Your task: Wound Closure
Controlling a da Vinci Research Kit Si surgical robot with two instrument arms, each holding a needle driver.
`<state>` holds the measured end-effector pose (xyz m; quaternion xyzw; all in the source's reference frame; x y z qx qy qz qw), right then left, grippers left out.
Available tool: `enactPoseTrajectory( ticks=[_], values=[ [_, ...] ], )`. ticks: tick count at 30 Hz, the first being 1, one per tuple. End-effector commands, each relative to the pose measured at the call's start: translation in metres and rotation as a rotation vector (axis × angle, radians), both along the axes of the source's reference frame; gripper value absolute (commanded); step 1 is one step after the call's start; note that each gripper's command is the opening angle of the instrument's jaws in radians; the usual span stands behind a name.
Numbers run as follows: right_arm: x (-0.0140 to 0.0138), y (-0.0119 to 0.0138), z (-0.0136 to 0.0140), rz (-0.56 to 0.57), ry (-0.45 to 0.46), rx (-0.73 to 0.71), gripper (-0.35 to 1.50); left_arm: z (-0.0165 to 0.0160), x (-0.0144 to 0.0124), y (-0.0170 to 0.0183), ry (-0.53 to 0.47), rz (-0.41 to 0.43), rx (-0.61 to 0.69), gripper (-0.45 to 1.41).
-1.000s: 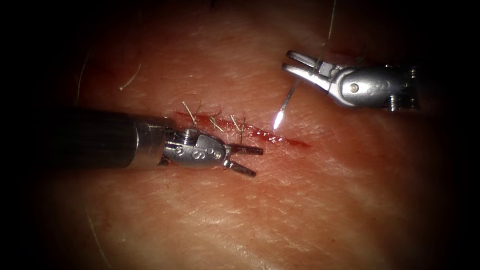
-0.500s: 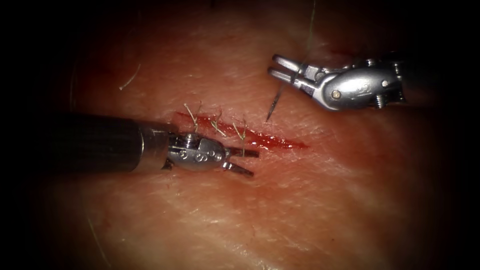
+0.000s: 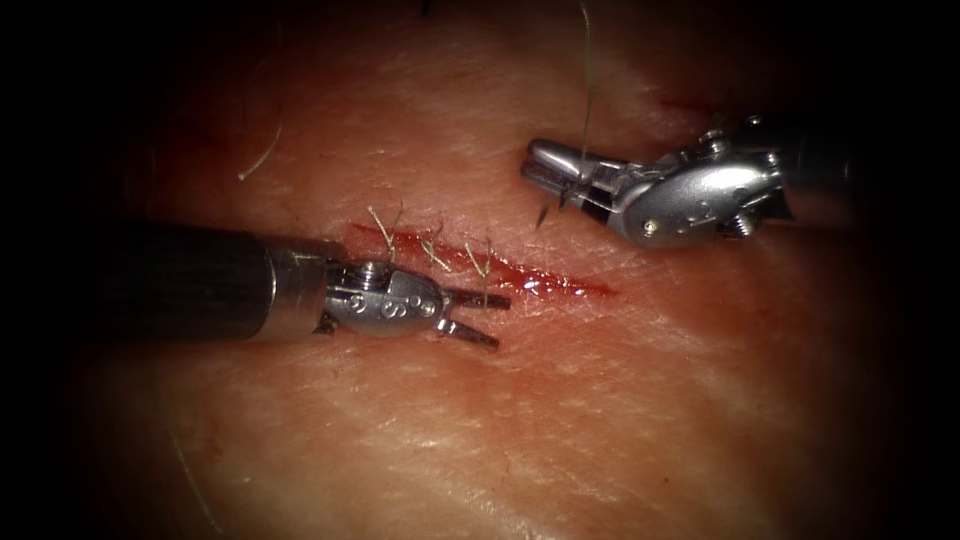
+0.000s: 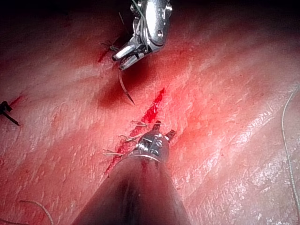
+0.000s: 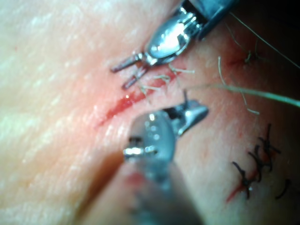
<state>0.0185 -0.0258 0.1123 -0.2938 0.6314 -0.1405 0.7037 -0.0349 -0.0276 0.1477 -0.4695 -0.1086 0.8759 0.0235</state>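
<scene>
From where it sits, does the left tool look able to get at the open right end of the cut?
Probably yes. The left tool, jaws open and holding nothing, lies beside the cut with only bare tissue between. The right tool holds the needle above the tissue, clear of that path.

The endoscope view is dim and heavily vignetted: light falls on the central tissue (image 3: 520,400), fading to black at every edge. Specular glare marks the right tool (image 3: 545,175) and left tool (image 3: 480,318). In the left wrist view, strong light gives wet highlights and a dark shadow beneath the needle (image 4: 125,91). The right wrist view is pale, with its near shaft blurred.
</scene>
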Motion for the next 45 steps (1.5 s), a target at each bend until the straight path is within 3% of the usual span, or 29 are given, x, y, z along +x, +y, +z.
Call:
enactPoseTrajectory(
  ticks=[1,24,35,45],
  values=[
    [0.0008,-0.0002,0.0004,-0.003,0.003,-0.007,-0.35,0.0006,-0.0005,-0.0004,-0.001,0.001,0.001,0.34],
    [0.0017,-0.0019,0.0017,-0.009,0.010,-0.029,-0.35,-0.0002,-0.0003,-0.0001,-0.004,0.002,0.009,0.34],
    [0.0018,-0.0045,0.0034,-0.038,-0.018,-0.159,-0.35,-0.0004,-0.0001,0.0000,-0.005,0.003,0.011,0.34],
    [0.0021,-0.0076,0.0017,-0.054,-0.052,-0.347,-0.35,-0.0004,-0.0001,0.0000,-0.004,0.000,0.015,0.34]
  ],
)
